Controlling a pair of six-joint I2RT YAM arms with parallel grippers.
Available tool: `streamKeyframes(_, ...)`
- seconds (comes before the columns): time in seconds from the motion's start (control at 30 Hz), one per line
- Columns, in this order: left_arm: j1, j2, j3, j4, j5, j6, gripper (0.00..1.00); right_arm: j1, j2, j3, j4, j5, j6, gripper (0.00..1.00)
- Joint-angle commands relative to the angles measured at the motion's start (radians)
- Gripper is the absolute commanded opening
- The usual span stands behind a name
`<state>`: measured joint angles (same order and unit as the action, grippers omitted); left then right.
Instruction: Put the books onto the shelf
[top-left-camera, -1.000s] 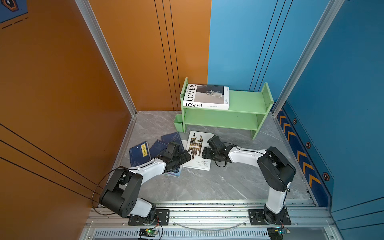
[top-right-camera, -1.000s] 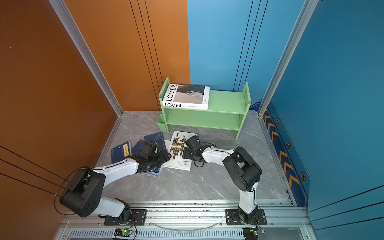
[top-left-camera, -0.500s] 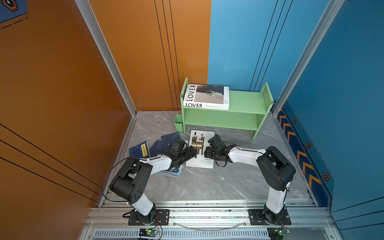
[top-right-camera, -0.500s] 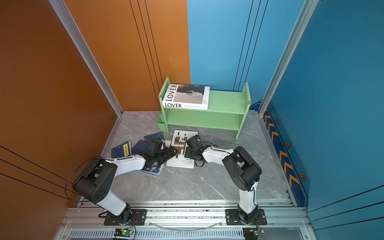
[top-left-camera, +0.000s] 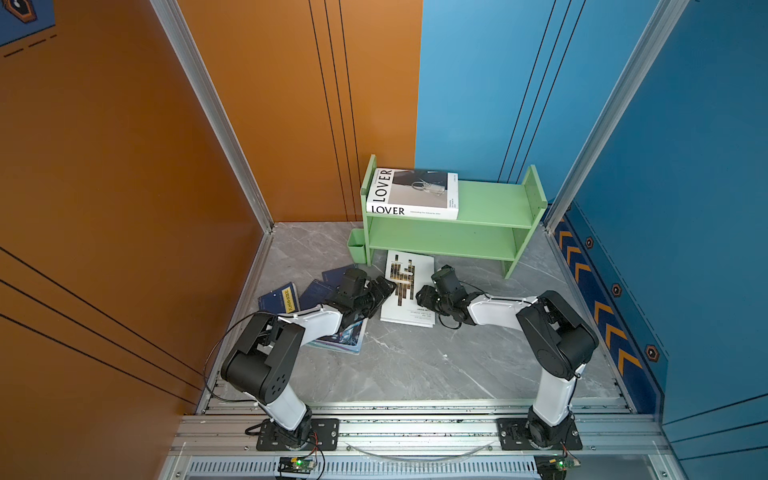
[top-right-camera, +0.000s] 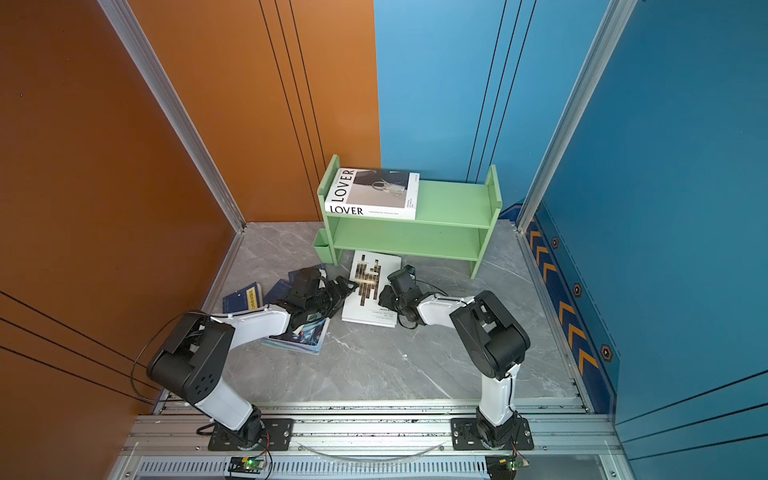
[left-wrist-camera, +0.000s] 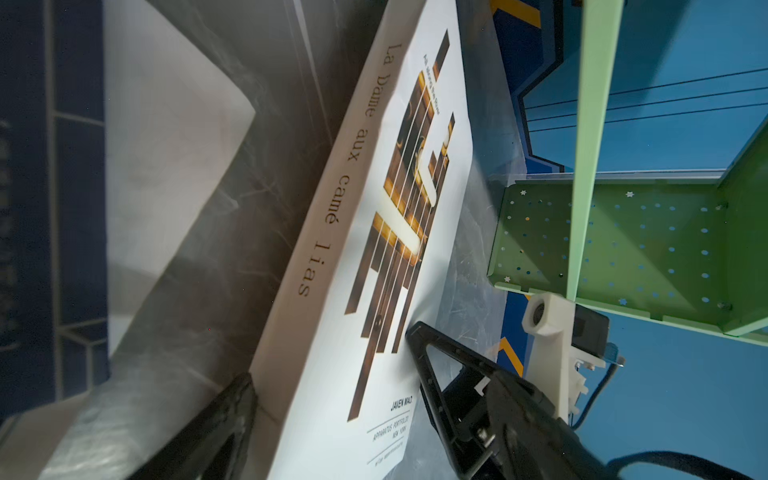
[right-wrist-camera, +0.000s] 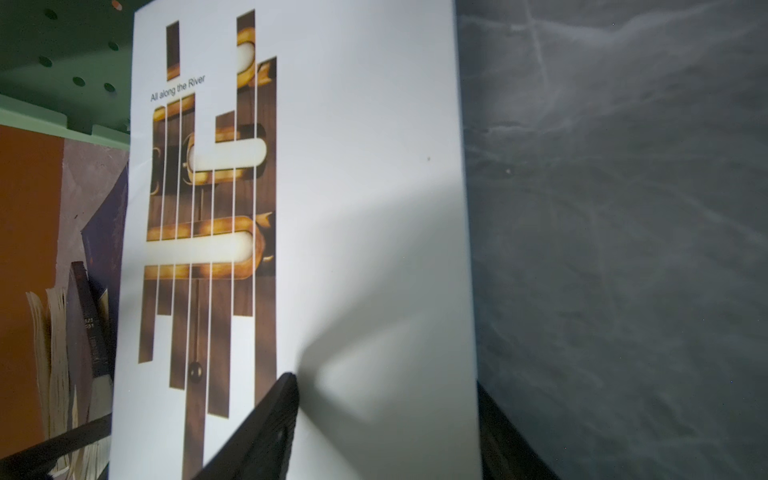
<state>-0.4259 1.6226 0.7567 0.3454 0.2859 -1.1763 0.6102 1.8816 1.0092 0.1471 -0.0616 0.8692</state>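
1. Shelf (top-left-camera: 490, 203): stands at rear of desk (top-left-camera: 415, 370), close to the blue wall. Green cup (top-left-camera: 356, 250) sits low on the outside of its left side panel.

2. LOVER book (top-left-camera: 411, 193): lies flat on top tier, left end, next to the side panel.

3. White book (top-left-camera: 409, 291): lies cover-up on desk in front of shelf, spine toward the L arm. Far end reaches the front edge of the lower tier in both top views. Cannot tell whether it passes under.

4. L gripper (top-left-camera: 385, 287): pos. at spine side of white book, jaws spread wide, nothing clamped. In left wrist view, one finger (left-wrist-camera: 232, 411) sits low beside the spine, approx. at desk level.

5. R gripper (top-left-camera: 419, 296): part open, straddles the opposite long edge of white book. In right wrist view, upper finger (right-wrist-camera: 266, 428) lies on the cover. Lower finger shows just past the edge, below cover level.

6. Teal magazine (top-left-camera: 347, 338): flat on desk, partly under L arm, just left of white book's near corner.

7. Navy books (top-left-camera: 278, 297): fanned on desk left of white book, toward the orange wall. One shows a yellow label.
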Motion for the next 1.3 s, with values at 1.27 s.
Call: streamKeyframes(1.27, 0.256, -0.116, 0.181, -0.586, 0.063, 0.655, 0.96, 0.131, 0.116, 0.163, -0.225, -0.078, -0.041, 0.62)
